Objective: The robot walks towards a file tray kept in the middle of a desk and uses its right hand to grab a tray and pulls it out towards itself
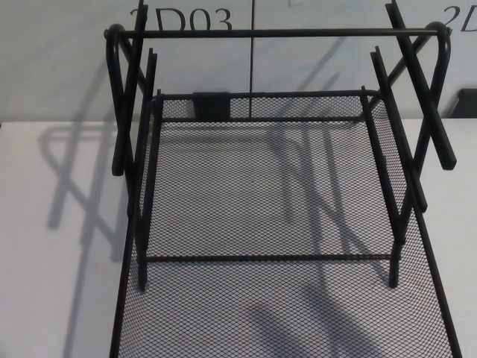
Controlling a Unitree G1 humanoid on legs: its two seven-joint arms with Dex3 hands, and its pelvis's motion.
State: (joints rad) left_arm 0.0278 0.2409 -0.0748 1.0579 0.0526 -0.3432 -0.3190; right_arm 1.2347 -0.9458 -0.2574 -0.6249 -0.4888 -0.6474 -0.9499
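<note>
Up close, the black wire file tray rack (277, 33) fills nearly the whole head view, standing on a white surface (52, 246) against a pale wall. Its frame shows a horizontal top bar running across the upper part of the picture, with crossed side struts on the left and on the right. Inside the frame sits a mesh tray (268, 186), its back wall near the wall end and a small dark tab (212, 103) at the back rim. A lower mesh tray (283, 313) reaches toward the bottom edge of the picture, beyond the frame's front legs and front crossbar. Long grey shadows of the frame fall to the left across the surface and the wall. On the lower tray's mesh, near the bottom edge, lie two soft dark finger-like shadows. Part of a printed label (182, 19) shows on the wall behind the top bar. Neither robot hand shows in the picture, so whether they are released or clenched cannot be told.
</note>
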